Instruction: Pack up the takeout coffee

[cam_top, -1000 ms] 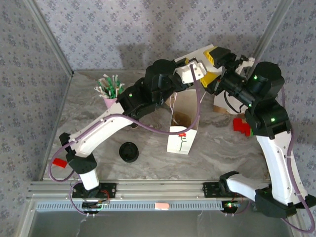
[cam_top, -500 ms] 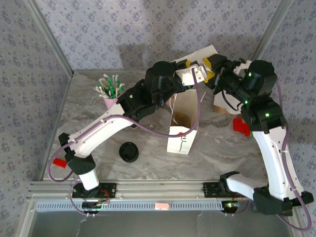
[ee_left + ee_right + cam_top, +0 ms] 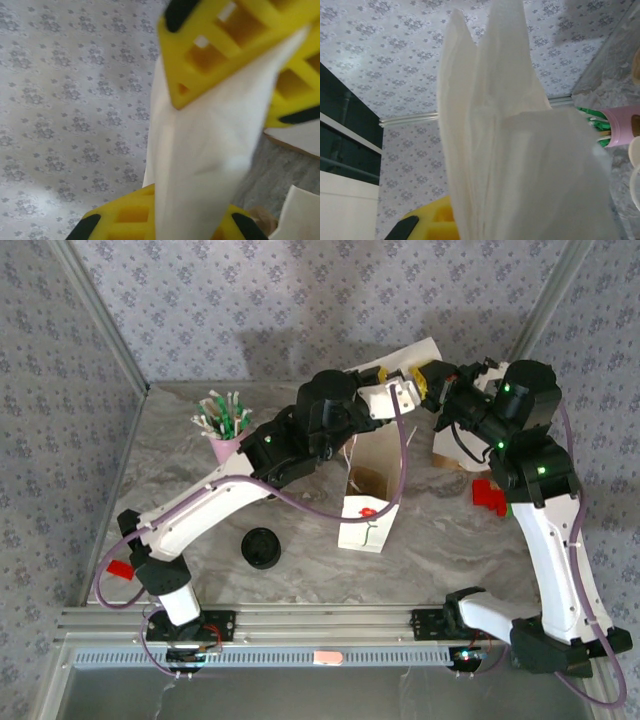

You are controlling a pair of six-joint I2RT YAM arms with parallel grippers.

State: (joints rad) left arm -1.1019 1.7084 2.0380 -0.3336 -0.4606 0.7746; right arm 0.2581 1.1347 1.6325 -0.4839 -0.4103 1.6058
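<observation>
- Top view: the right hand (image 3: 430, 378) still sits just beside the left hand (image 3: 400, 382). The folded white paper (image 3: 405, 352) they share now shows more plainly over the far edge of the surface (image 3: 450, 540).
- Both hands seem taken up with that paper, so the takeout coffee (image 3: 261, 547) sits unpacked at the near left, well apart from both.
- The white bag (image 3: 368, 510) stands open mid-surface. Its inside is brown, and I cannot tell whether anything is in it. A pink cup (image 3: 224, 447) holds green-and-white sticks (image 3: 225, 415).
- Left wrist: the left hand's yellow fingers are clamped on the paper, and the right hand's fingers pinch it from above.
- Right wrist: the paper rises from the right hand's grip.
</observation>
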